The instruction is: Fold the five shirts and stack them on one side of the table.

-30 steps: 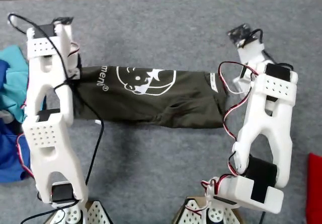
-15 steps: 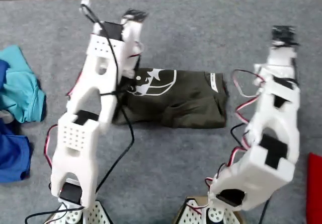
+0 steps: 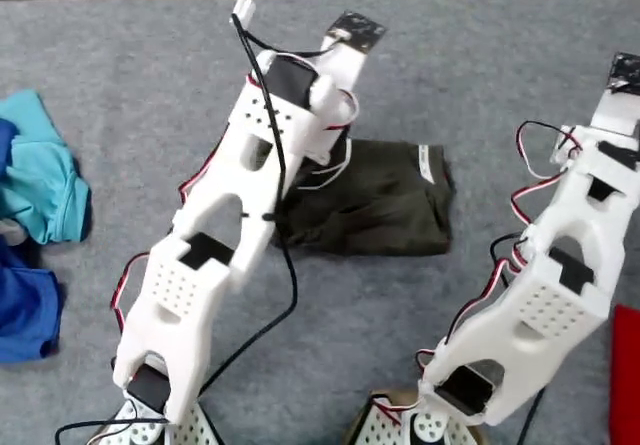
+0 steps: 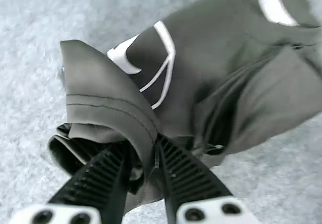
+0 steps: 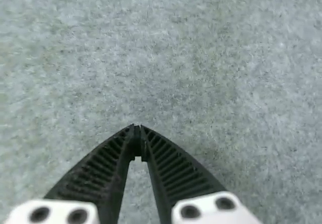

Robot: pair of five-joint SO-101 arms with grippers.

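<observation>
Olive shirt (image 3: 392, 205), limp cloth, hem pinched in ribbed left fingers (image 4: 187, 177), right fingers (image 5: 168, 176) closed empty

I see the olive shirt (image 3: 385, 205) lying mid-tabletop (image 3: 480, 55), folded into a thick rectangle. Its white-printed end is bunched and lifted, pinched in the left gripper (image 4: 143, 158). A crumpled teal shirt (image 3: 45, 185) and a blue shirt (image 3: 22, 310) lie touching at the left edge, and a red shirt (image 3: 625, 375) lies at the right.

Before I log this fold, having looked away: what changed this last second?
The left gripper, shut on the dark green shirt's end, carried it rightward, folding it over. The right gripper, shut, swung away rightward. The teal shirt, blue shirt and red cloth stayed.
</observation>
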